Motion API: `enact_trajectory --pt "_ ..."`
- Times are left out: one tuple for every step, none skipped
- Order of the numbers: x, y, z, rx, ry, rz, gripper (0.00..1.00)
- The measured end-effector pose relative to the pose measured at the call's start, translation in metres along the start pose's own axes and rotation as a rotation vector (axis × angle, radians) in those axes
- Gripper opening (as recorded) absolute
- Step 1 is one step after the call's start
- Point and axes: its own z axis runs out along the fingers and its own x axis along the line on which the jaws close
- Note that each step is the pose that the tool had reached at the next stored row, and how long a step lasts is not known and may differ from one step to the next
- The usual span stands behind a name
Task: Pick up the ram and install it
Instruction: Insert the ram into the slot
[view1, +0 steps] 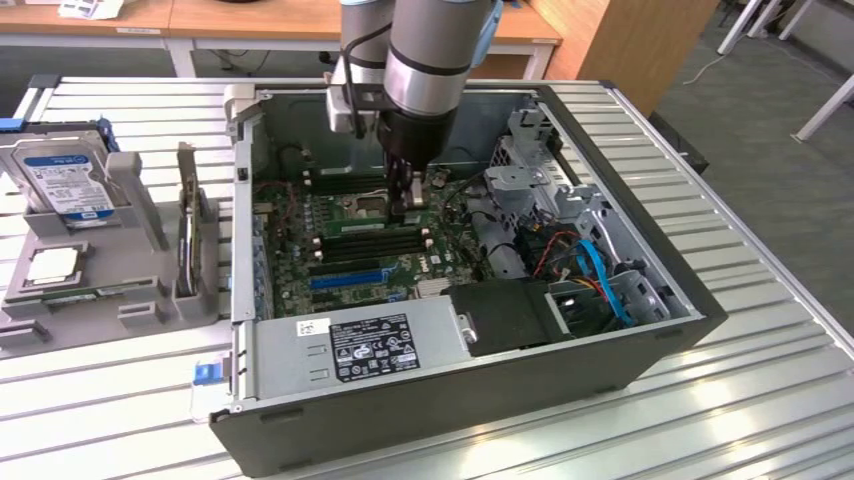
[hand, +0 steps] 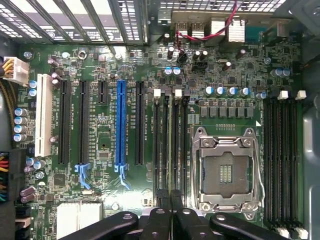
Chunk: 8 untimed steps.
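Exterior view: an open computer case (view1: 601, 330) lies on the slatted metal bench (view1: 747, 400). The arm reaches down into it. The pincer (view1: 416, 203) is low over the motherboard, at the end of the memory slots (view1: 374, 235) on the exterior view's right, just beside the empty processor socket (view1: 367, 205). The power supply (view1: 367, 340) sits at the near edge of the case, with blue cables (view1: 607, 285) to the exterior view's right of it. On the exterior view's left, outside the case, a grey holder (view1: 127, 300) carries a hard drive (view1: 60, 185) and a square silver chip (view1: 54, 265).

Wrist view: the pincer (hand: 171, 202) is clenched, tips pressed together right over the slot bank that lies between the socket and the blue expansion slot (hand: 120, 125). A thin strip seen edge-on runs along the bank in line with the tips. It looks like the ram (hand: 171, 145), sitting among the slots. Can't tell if the tips pinch it, press on it or sit just clear of it, nor whether it is fully seated.
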Motion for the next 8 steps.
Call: enact_trajectory --pt "0.0007 0.0000 -0.0001 0.0000 0.0001 0.000 0.12" --pt "0.0014 0.0000 -0.0001 0.0000 0.0001 0.000 0.12" --pt "0.0020 0.0000 -0.0001 0.0000 0.0001 0.000 0.12" --pt "0.0025 0.0000 -0.0001 0.0000 0.0000 0.000 0.12" --pt "0.0031 -0.0001 -0.0001 0.0000 0.0001 0.000 0.12" --pt "0.0037 -0.0001 -0.0001 0.0000 0.0001 0.000 0.12" --pt "0.0042 0.0000 -0.0001 0.0000 0.0000 0.000 0.12" --pt "0.0047 -0.0001 -0.0002 0.0000 0.0001 0.000 0.12"
